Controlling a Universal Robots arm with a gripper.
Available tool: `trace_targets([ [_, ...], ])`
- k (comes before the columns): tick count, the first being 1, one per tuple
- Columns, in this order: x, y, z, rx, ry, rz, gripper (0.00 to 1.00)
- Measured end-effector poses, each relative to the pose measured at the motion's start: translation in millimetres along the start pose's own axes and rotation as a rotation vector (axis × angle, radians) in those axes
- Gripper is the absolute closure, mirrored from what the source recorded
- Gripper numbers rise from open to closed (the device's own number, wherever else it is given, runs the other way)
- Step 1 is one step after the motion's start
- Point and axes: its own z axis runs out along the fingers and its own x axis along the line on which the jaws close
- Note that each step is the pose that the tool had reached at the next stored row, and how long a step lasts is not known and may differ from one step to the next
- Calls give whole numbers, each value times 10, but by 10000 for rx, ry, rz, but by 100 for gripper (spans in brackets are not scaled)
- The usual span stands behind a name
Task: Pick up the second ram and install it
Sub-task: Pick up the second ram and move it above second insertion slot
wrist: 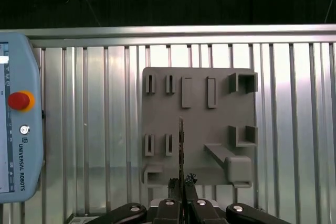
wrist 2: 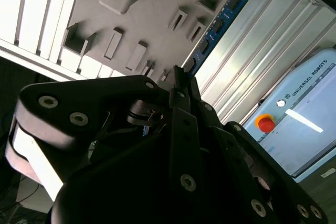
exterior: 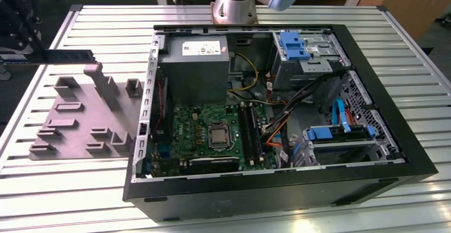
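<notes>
1. One gripper [wrist: 182, 183] is shut on the ram [wrist: 181, 140] – the stick is clamped near its middle between the fingers.
2. Beyond the fingertips, the ram is held out edge-on towards the fixture [wrist: 199, 124] – outside the case [exterior: 282, 190], at the exterior view's left.

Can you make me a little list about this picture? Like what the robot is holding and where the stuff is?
holding: gripper shut on the second ram
ram place: held over the grey fixture block, outside the computer case
case: open, lying on the slatted metal table
inside case: green motherboard with long black slots
also on table: control pendant with a red button
</notes>
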Motion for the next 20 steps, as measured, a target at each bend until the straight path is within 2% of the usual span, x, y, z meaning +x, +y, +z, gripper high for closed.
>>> trace_targets([
  [20,-13,-347,-8,0,0,-1,86],
])
